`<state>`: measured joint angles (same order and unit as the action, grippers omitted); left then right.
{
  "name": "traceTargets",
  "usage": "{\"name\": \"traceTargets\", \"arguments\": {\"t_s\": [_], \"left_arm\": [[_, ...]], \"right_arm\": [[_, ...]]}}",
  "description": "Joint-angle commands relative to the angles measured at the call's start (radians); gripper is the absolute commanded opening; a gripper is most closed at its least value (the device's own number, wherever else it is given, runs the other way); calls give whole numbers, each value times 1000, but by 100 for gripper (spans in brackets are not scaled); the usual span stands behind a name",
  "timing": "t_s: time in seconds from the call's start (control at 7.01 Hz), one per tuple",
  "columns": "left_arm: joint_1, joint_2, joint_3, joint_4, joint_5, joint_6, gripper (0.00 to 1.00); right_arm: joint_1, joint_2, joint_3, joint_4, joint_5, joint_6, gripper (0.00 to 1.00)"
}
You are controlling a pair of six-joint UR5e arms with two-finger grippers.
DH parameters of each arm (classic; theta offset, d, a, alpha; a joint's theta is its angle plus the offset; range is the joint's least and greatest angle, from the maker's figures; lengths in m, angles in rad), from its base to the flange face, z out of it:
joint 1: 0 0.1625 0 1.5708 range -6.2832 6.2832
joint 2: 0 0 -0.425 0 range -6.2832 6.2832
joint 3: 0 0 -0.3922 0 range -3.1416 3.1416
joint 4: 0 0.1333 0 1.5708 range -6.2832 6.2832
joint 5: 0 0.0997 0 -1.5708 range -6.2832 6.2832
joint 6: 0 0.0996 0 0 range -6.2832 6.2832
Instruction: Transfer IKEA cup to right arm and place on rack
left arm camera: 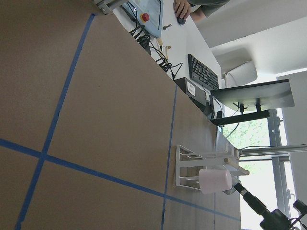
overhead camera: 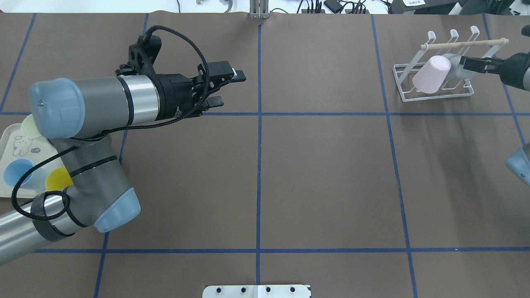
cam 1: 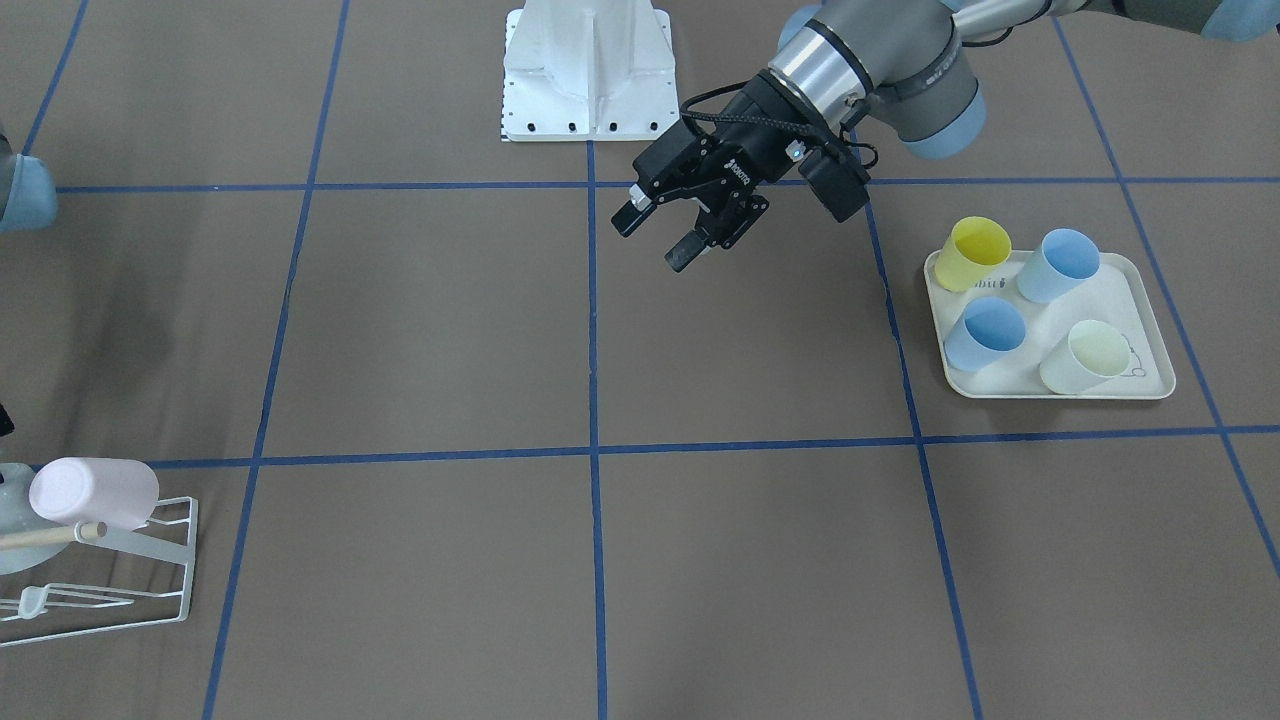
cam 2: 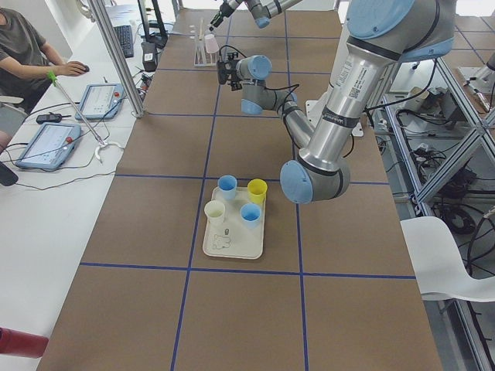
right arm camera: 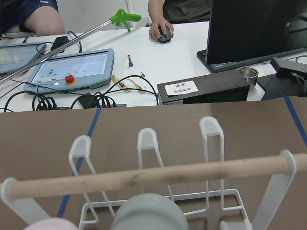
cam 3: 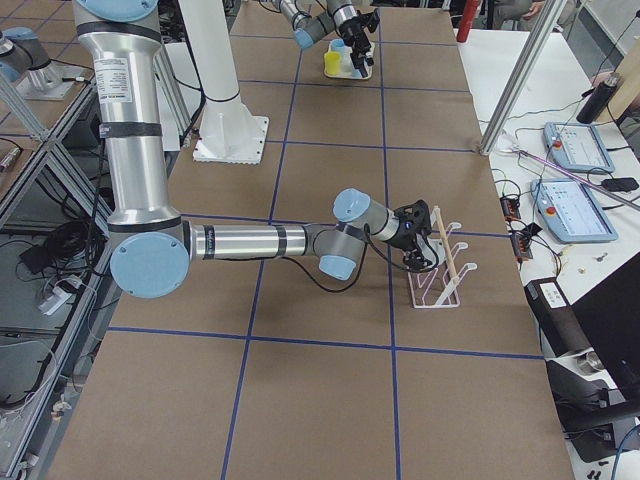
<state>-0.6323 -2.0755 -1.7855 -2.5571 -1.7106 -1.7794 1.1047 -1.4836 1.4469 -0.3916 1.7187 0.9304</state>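
I read the rack (overhead camera: 438, 96) as thin white wire with round-tipped prongs and a pale wooden dowel (overhead camera: 463, 42) across its top. A smooth grey cup (overhead camera: 455, 67) leans on the rack beside a matte pink cup (overhead camera: 431, 74). My right gripper (overhead camera: 472, 64) touches the grey cup, but I cannot tell if it grips. Far from the rack, my left gripper (overhead camera: 230, 88) is spread and empty. Farther off, a cream tray (cam 1: 1150, 310) holds four pastel cups (cam 1: 1058, 262).

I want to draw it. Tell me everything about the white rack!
The rack is thin white wire: a rectangular base with three upright, round-tipped prongs. A pale wooden dowel lies across its top. It stands on the table, near the right end effector. A pink cup and a grey cup rest tilted on it.
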Motion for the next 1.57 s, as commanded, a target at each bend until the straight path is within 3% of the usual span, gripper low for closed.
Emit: {"name": "traceTargets", "arguments": {"t_s": [0.0,0.29,0.57,0.86,1.14,1.43], "left_arm": [[0,0,-2,0,0,0,99],[-3,2,-14,0,-3,1,99],[-30,75,-50,2,-12,29,98],[-183,197,-83,73,-162,320,98],[-271,401,-123,107,-176,681,98],[-343,569,-104,109,-176,1054,98]], "right_arm": [[30,2,10,-7,54,-1,100],[30,-82,120,-15,59,18,100],[30,-107,278,-148,120,165,100],[27,-107,309,-154,221,310,100],[14,-107,351,-153,294,463,100],[0,-106,355,-156,295,492,100]]}}
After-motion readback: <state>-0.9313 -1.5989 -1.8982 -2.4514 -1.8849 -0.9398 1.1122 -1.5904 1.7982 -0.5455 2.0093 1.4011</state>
